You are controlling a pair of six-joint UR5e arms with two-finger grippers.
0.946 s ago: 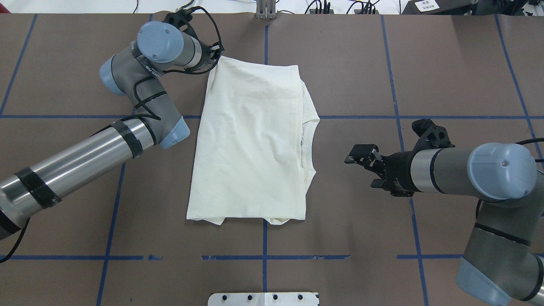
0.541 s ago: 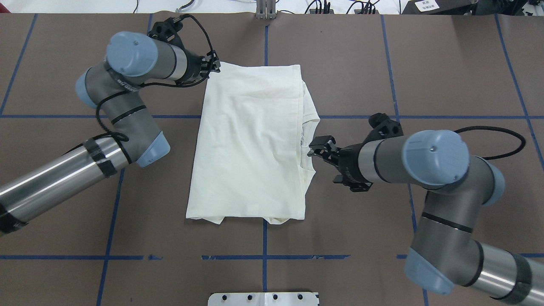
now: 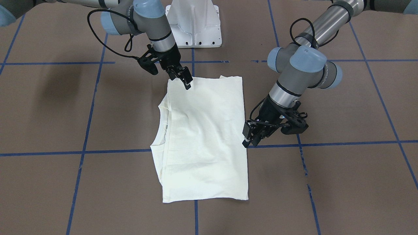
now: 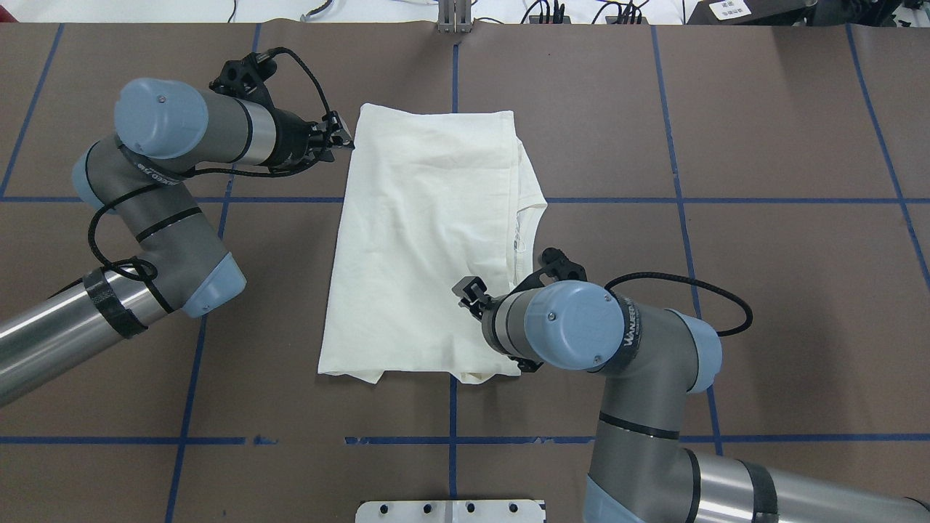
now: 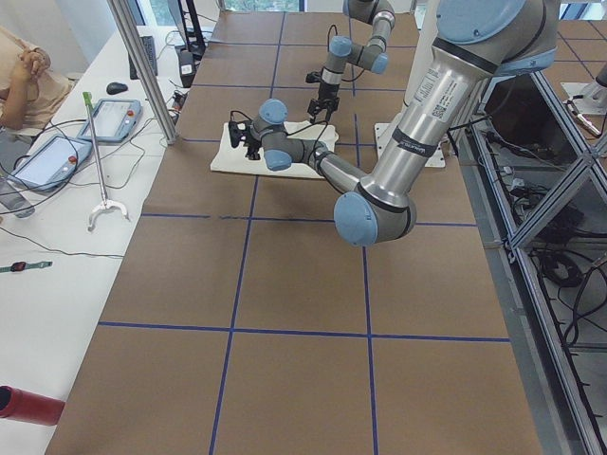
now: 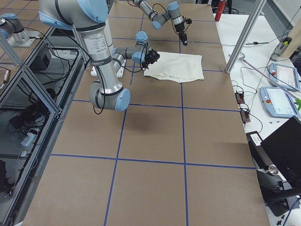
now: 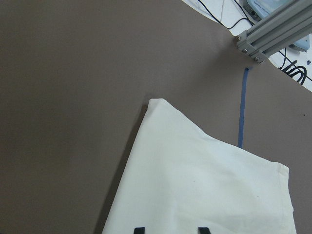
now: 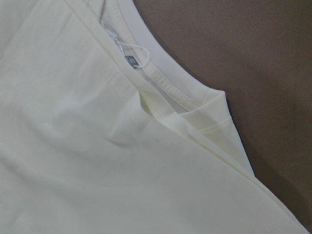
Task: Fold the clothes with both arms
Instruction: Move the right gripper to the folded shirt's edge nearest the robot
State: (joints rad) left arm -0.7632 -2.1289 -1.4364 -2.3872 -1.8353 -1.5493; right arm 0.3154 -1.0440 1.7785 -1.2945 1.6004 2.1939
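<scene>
The shirt (image 4: 421, 240) lies folded flat mid-surface (image 4: 763, 305). The left pincer (image 4: 343, 138) is spread at its far left edge, holding nothing. The right pincer (image 3: 181, 78), also spread and holding nothing, hangs over its near right corner.

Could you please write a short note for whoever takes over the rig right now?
Left gripper: open, at the shirt's left edge near its far corner, holding nothing.
Right gripper: looks open, above the shirt's near right corner, holding nothing.
Shirt: flat in the middle of the table, plain side up, collar at its right edge.
Done: folded in half, hem up to the collar, so it is a wide, short rectangle.
Left: grasp the corners and probably make the cross fold.
</scene>
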